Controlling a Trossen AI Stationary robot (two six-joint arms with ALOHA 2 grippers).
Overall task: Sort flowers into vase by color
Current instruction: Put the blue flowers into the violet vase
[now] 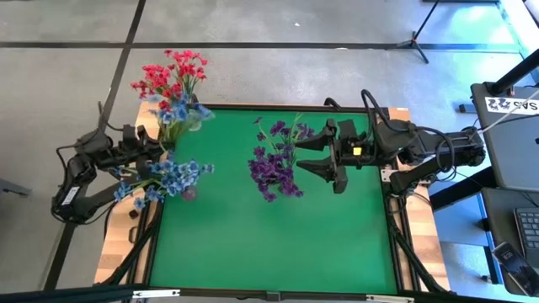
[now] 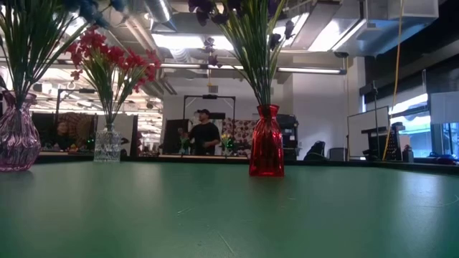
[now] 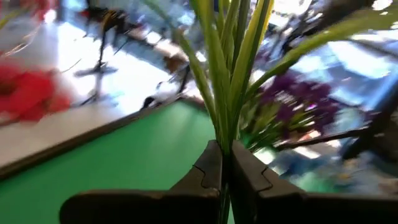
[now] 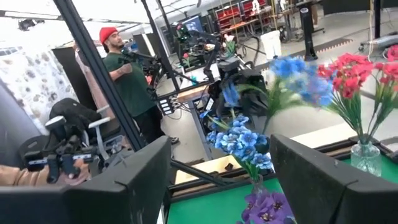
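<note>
My left gripper (image 1: 165, 146) is at the table's left edge, shut on a light blue flower sprig (image 1: 180, 109) whose blossoms show beside the red flowers (image 1: 173, 76). The red flowers stand in a clear vase (image 2: 107, 145) at the far left corner. More blue flowers (image 1: 168, 177) stand in a purple-pink vase (image 2: 16, 141) at the left edge. Dark purple flowers (image 1: 276, 164) stand in a red vase (image 2: 267, 147) mid-table. My right gripper (image 1: 324, 160) hovers open just right of the purple flowers, touching nothing. My left gripper pinches the blue sprig's bundle of thin green stems (image 3: 227, 127) between its two shut fingers (image 3: 208, 168). The stems run on past the fingertips and fan out into leaves. The sprig is lifted clear of the table, its blossoms (image 4: 298, 81) high above the mat.
The green mat (image 1: 269, 244) is bare over its near half and right side. A black frame (image 1: 114, 252) rims the mat. A person (image 2: 204, 132) stands in the room beyond the far edge, and another (image 4: 127, 74) beyond the left side.
</note>
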